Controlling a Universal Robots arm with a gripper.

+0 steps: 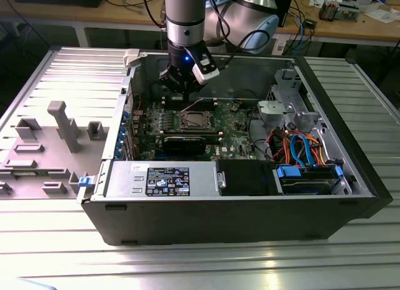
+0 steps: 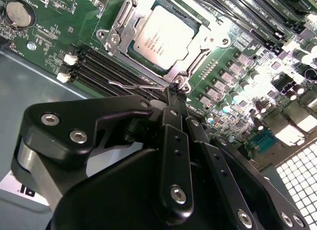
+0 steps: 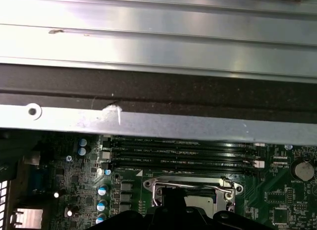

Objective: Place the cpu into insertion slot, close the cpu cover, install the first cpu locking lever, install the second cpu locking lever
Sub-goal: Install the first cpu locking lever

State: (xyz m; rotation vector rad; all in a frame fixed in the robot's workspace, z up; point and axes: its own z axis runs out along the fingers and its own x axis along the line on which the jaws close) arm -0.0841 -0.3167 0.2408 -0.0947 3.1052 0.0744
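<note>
The cpu (image 2: 166, 36), a dull silver square, lies flat in the insertion slot (image 1: 194, 120) on the green board. The cpu cover (image 2: 121, 27), a silver frame, lies down around the chip's edges. A thin wire locking lever (image 2: 131, 84) runs along the socket's side next to the memory slots, and its end reaches my fingertips. My gripper (image 2: 173, 91) hangs just above the socket's corner screw with its black fingers (image 2: 173, 141) pressed together. In the exterior view the gripper (image 1: 183, 90) hovers inside the open computer case, above the socket's far edge. In the first wrist view the cpu cover (image 3: 193, 183) sits just beyond the black gripper body.
Black memory slots (image 2: 94, 66) flank the socket. The case's metal wall (image 3: 148, 126) stands close behind the gripper. A power supply (image 1: 162, 180) and a drive bay with blue and orange cables (image 1: 300, 149) fill the case's right side. A grey fixture with blocks (image 1: 62, 124) lies at the exterior view's left.
</note>
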